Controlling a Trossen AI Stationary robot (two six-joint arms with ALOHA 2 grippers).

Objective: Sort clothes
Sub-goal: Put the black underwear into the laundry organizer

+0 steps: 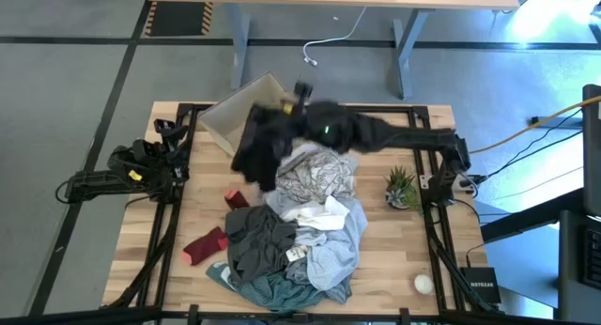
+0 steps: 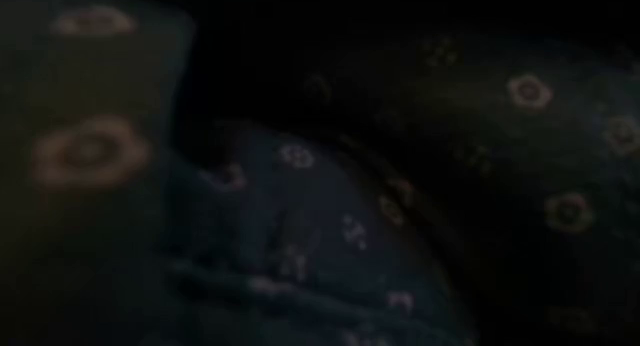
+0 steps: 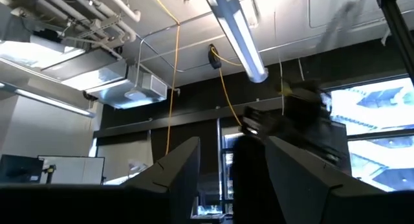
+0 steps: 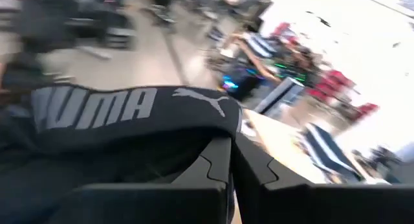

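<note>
Wooden table (image 1: 183, 222) carries mixed clothes (image 1: 296, 236), and the right gripper (image 1: 282, 114) is closed on a limp, light black garment (image 1: 258, 147) by its waistband, while the left gripper (image 3: 233, 172) waits open at the table's left edge.

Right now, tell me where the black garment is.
High view: the black garment hangs from the right claw, between the cardboard box and the clothes pile.

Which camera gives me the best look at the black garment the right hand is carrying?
The high view: the black garment hangs from the right hand beside the cardboard box. The right wrist view shows only its PUMA waistband close up. The low and left wrist views don't clearly show it.
</note>
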